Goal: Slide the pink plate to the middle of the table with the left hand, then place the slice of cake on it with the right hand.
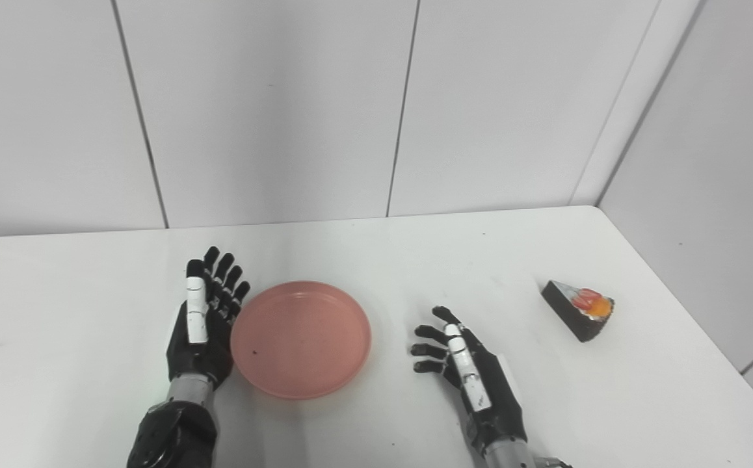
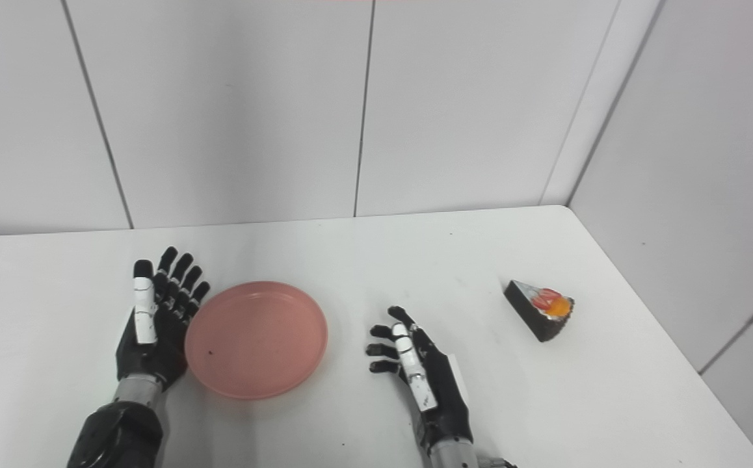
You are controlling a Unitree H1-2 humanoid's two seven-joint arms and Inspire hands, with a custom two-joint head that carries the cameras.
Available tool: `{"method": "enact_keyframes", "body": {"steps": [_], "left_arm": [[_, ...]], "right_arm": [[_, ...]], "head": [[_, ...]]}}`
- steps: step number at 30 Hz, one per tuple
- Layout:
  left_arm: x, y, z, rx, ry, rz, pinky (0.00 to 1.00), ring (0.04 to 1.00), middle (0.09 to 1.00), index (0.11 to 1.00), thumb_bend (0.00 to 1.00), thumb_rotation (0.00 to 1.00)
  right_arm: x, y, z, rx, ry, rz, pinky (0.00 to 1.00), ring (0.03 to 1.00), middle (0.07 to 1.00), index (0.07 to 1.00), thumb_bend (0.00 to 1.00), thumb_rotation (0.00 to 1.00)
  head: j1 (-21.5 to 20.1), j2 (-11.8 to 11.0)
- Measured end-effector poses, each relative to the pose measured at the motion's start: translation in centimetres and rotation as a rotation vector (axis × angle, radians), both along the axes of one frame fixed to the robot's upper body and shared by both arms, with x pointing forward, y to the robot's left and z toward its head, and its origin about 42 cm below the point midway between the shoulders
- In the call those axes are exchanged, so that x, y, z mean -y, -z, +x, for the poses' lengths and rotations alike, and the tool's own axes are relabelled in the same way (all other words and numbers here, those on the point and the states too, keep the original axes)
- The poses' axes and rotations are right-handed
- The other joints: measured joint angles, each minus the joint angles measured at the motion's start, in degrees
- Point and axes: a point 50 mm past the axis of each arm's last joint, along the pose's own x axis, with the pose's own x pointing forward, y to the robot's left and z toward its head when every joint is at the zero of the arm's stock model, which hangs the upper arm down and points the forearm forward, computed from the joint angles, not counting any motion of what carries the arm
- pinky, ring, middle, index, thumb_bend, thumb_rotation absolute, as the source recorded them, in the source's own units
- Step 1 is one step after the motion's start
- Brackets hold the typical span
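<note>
Both forearms run out at the bottom edge, so nothing above the wrists shows, and the desk [image 1: 363, 253] is cut by the left, bottom and right edges, with only its far edge and far right corner in full view. The left hand [image 1: 199, 325] stands edge-on against the plate [image 1: 300, 338], its edge slightly overlapped by the left rim, and whether palm and rim touch cannot be told. The topping on the cake [image 1: 578, 310] reads only as a red and orange blur, and its far side is hidden.
</note>
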Motion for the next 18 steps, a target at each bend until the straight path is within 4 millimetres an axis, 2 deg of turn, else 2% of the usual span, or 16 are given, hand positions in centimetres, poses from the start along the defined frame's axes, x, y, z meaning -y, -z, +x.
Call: {"method": "enact_keyframes", "body": {"steps": [5,7,8,9,12,14,18], "left_arm": [[0.0,0.2,0.0,0.025,-0.006,0.012,0.94,0.977,0.97,1.0,0.86,0.81],[-0.1,0.2,0.0,0.029,-0.01,0.013,0.93,0.965,0.963,0.993,0.86,0.81],[-0.1,0.3,0.0,0.028,-0.012,0.013,0.92,0.966,0.964,0.997,0.86,0.81],[-0.1,0.4,0.0,0.027,-0.015,0.012,0.92,0.967,0.964,0.999,0.86,0.81],[-0.2,0.5,0.0,0.028,-0.02,0.011,0.91,0.967,0.958,1.0,0.85,0.82],[-0.2,0.5,0.1,0.028,-0.02,0.009,0.91,0.964,0.952,1.0,0.84,0.82],[-0.1,0.5,0.4,0.031,-0.02,0.008,0.89,0.95,0.925,1.0,0.85,0.81]], "right_arm": [[0.4,0.1,0.0,0.034,-0.004,-0.085,0.58,0.664,0.738,0.803,0.6,0.8],[1.0,-0.4,0.0,0.051,0.001,-0.146,0.59,0.681,0.754,0.786,0.63,0.8],[1.6,-1.0,0.0,0.069,0.003,-0.186,0.58,0.687,0.771,0.791,0.68,0.84],[2.1,-1.6,0.1,0.094,0.006,-0.233,0.58,0.69,0.776,0.792,0.7,0.85],[4.5,-4.4,1.1,0.181,0.027,-0.407,0.57,0.697,0.793,0.812,0.84,0.88],[5.9,-6.6,1.9,0.231,0.046,-0.544,0.57,0.704,0.811,0.827,0.87,0.88],[7.8,-10.7,2.5,0.242,0.051,-0.765,0.59,0.716,0.822,0.818,0.85,0.7]], "head": [[-0.09,-0.53],[0.0,-0.53],[0.0,-0.53],[-0.09,-0.7],[0.09,-1.05],[0.44,-1.23],[0.96,-1.49]]}}
